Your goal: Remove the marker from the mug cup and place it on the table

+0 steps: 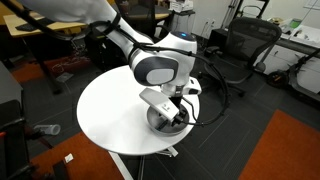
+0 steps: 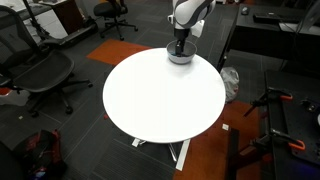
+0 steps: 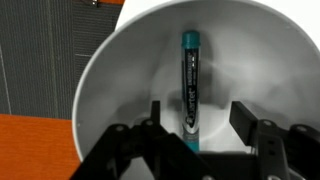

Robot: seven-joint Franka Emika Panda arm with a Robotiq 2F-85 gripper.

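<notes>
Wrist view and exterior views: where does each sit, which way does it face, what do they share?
Exterior view: close beside the table, looking down at arm and bowl.
Exterior view: farther off, facing across the table toward arm and bowl.
Wrist view: behind the hand, looking into the bowl at the marker.
Shared: the bowl.

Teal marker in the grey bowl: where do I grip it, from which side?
Grip the thin teal marker mid-barrel, straight down from above into the wide grey bowl. In the wrist view it runs lengthwise through the open gripper, so closing across its narrow width should hold.
</notes>
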